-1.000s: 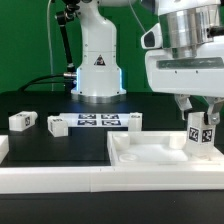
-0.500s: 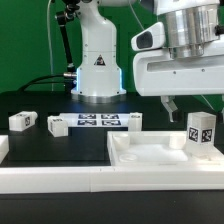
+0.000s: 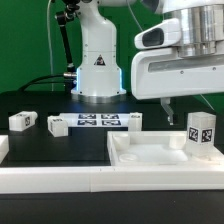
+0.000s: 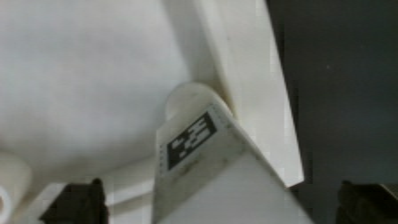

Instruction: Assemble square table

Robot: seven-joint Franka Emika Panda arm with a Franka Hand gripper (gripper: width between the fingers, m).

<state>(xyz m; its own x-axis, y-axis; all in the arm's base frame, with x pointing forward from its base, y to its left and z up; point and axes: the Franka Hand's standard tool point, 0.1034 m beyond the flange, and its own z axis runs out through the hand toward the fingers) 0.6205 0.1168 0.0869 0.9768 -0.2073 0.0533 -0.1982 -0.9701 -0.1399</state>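
Note:
The white square table top (image 3: 140, 160) lies at the exterior view's right, rim up. One tagged white leg (image 3: 201, 131) stands upright in its near right corner. My gripper (image 3: 194, 103) hangs open just above that leg, apart from it. In the wrist view the leg (image 4: 196, 135) sits against the top's raised rim (image 4: 240, 60), and my gripper (image 4: 219, 205) is open, with dark fingertips (image 4: 75, 200) wide on either side. Three more legs lie on the black surface: two at the left (image 3: 22, 120) (image 3: 57, 125) and one near the top's far edge (image 3: 133, 121).
The marker board (image 3: 97, 122) lies flat between the loose legs. The arm's white base (image 3: 98, 60) stands behind it. A long white rail (image 3: 50, 180) edges the front of the black surface.
My gripper has opened and let go of the leg. The leg stays standing in the top's corner.

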